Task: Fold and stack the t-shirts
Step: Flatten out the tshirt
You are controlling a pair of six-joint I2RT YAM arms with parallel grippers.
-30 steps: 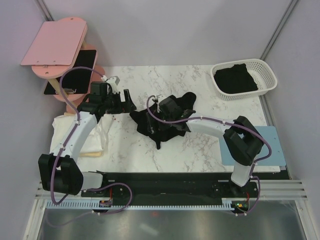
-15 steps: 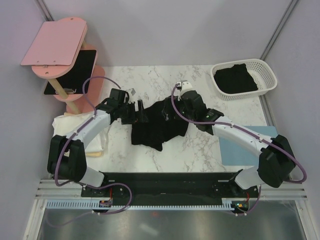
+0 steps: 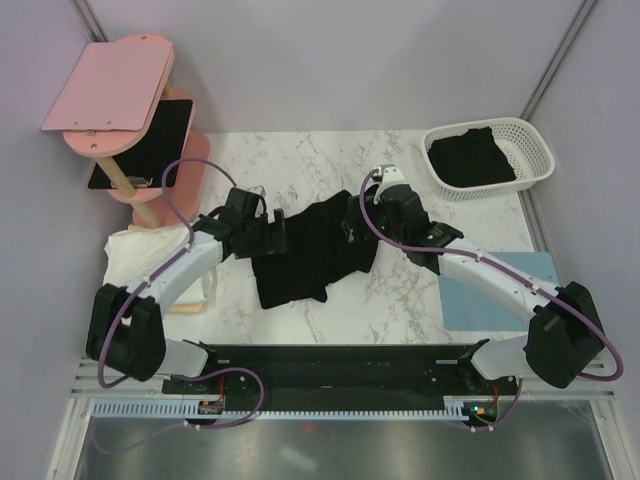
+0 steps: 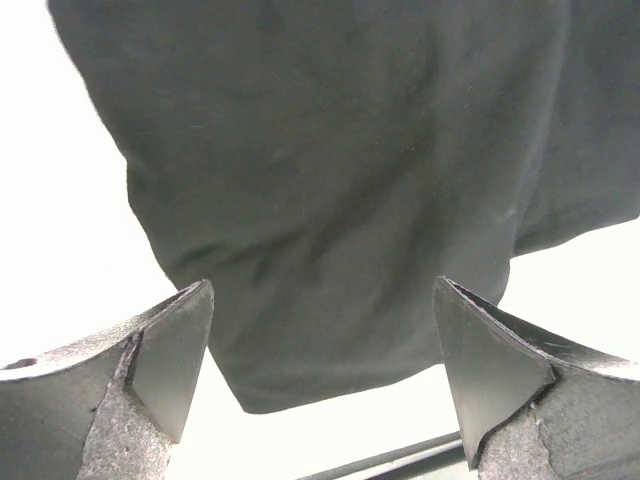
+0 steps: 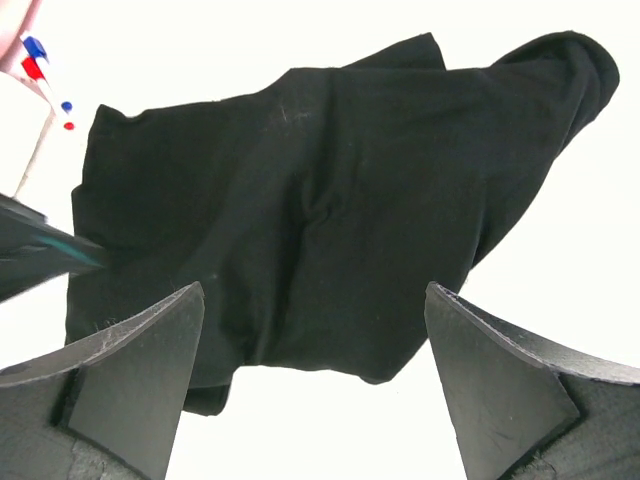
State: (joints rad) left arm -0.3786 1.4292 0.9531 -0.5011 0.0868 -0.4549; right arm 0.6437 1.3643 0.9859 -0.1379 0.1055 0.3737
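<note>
A black t-shirt lies partly spread on the marble table between my two grippers. My left gripper is at the shirt's left edge. In the left wrist view it is open and empty, with the shirt ahead of the jaws. My right gripper is at the shirt's upper right edge. In the right wrist view it is open and empty, and the shirt spreads out beyond the fingers. Another black shirt lies in the white basket.
A pink stand with a black tablet stands at the back left. A white cloth lies at the table's left edge. A light blue mat lies at the right edge, under the right arm.
The shirt has gone from a crumpled heap to a wider, flatter spread. The left gripper moved right to its left edge. The right arm swung right and back to its upper right edge.
</note>
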